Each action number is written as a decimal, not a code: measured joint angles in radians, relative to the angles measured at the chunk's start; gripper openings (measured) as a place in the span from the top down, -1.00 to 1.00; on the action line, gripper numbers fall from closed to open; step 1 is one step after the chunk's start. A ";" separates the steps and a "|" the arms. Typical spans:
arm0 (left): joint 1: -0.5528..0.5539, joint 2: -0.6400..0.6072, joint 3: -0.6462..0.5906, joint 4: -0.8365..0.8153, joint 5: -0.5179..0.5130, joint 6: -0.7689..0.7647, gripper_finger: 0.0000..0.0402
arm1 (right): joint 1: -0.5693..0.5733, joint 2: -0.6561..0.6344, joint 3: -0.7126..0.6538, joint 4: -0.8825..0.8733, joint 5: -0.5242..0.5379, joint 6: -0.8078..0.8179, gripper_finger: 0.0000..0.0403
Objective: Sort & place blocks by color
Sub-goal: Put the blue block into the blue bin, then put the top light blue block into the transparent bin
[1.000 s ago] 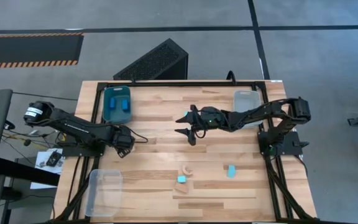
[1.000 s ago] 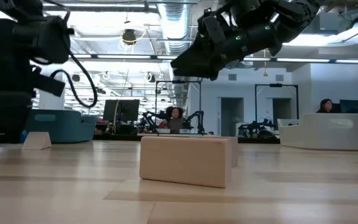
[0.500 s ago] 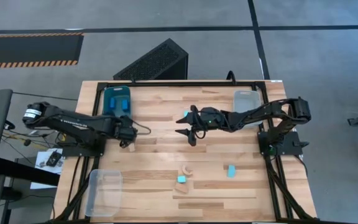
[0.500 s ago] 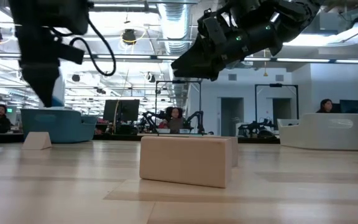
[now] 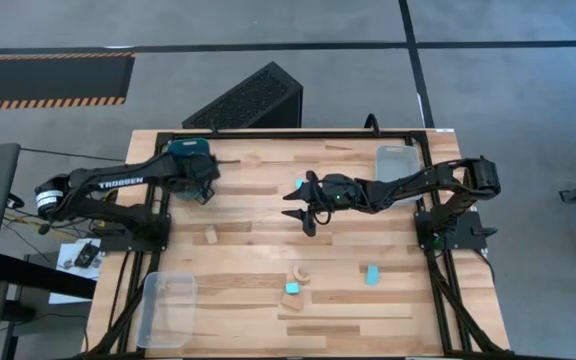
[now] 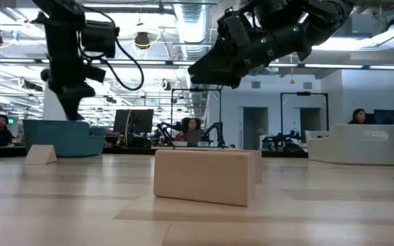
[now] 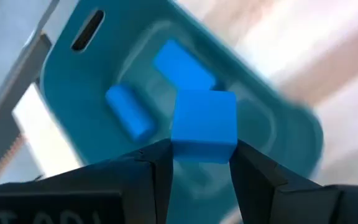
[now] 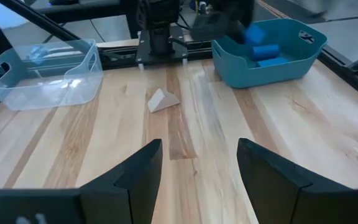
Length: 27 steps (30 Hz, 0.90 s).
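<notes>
The left gripper (image 7: 201, 163) hangs over the teal bin (image 7: 278, 130) at the table's far left, its fingers closed on a bright blue cube (image 7: 204, 126); two more blue blocks (image 7: 183, 66) lie inside the bin. A tan wedge (image 5: 210, 234) sits apart on the wood. The right gripper (image 5: 300, 204) hovers mid-table, jaws parted and empty. Near the front lie a tan arch (image 5: 298, 271) and what look like two cyan blocks (image 5: 372, 274), too small to tell.
</notes>
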 joint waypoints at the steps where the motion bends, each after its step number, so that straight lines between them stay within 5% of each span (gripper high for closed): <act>1: 0.024 0.000 -0.011 0.027 0.010 0.007 0.43 | 0.002 0.000 0.000 0.000 0.000 0.000 -0.16; 11: 0.179 0.000 -0.076 0.106 -0.006 -0.048 0.31 | 0.007 0.000 0.000 0.000 -0.001 0.028 -0.16; 20: 0.183 0.000 -0.077 0.106 -0.005 -0.045 -0.12 | 0.007 0.000 0.000 0.000 -0.001 0.047 -0.16; 27: 0.147 -0.024 -0.077 0.173 -0.019 0.035 -0.24 | 0.007 0.000 0.000 -0.010 -0.004 0.048 -0.16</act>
